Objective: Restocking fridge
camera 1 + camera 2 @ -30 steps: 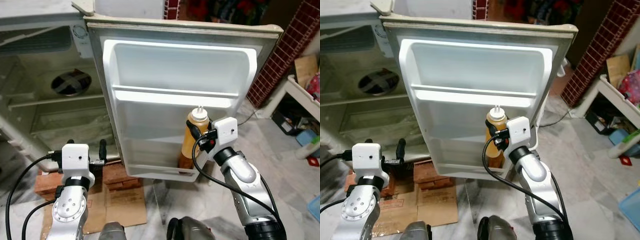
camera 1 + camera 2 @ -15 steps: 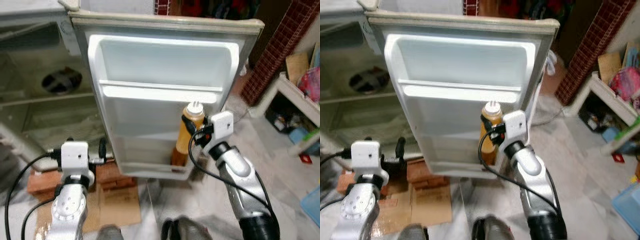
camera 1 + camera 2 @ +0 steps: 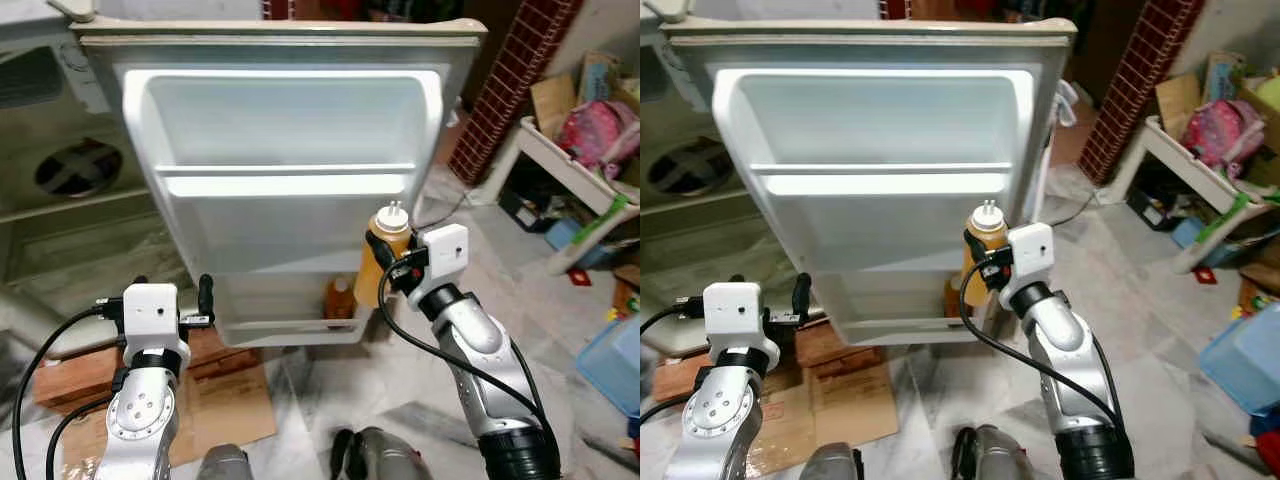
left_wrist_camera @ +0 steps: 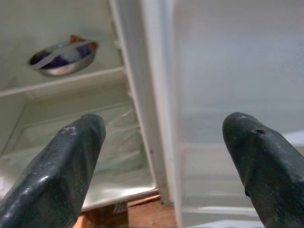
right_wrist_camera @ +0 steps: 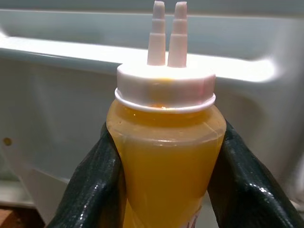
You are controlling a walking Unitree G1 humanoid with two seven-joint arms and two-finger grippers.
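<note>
Fridge door [image 3: 285,120] is filling centre frame; your right claw [image 3: 392,268] is gripping the upright sauce bottle [image 3: 381,255] right of the lower door shelf [image 3: 290,330]; left claw [image 4: 161,161] is hanging open.

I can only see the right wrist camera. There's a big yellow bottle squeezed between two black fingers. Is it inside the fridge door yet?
Observer: Not yet. The right gripper holds the yellow bottle up in front of the open fridge door, near its right edge, above the bottom door shelf.
Operator: Is that shelf empty?
Observer: No, a smaller orange bottle stands in it.
Operator: What's the other hand doing?
Observer: The left gripper is open and holds nothing, low near the door's left edge.
Operator: Anything else in the fridge?
Observer: A metal bowl sits on an inner shelf.
</note>
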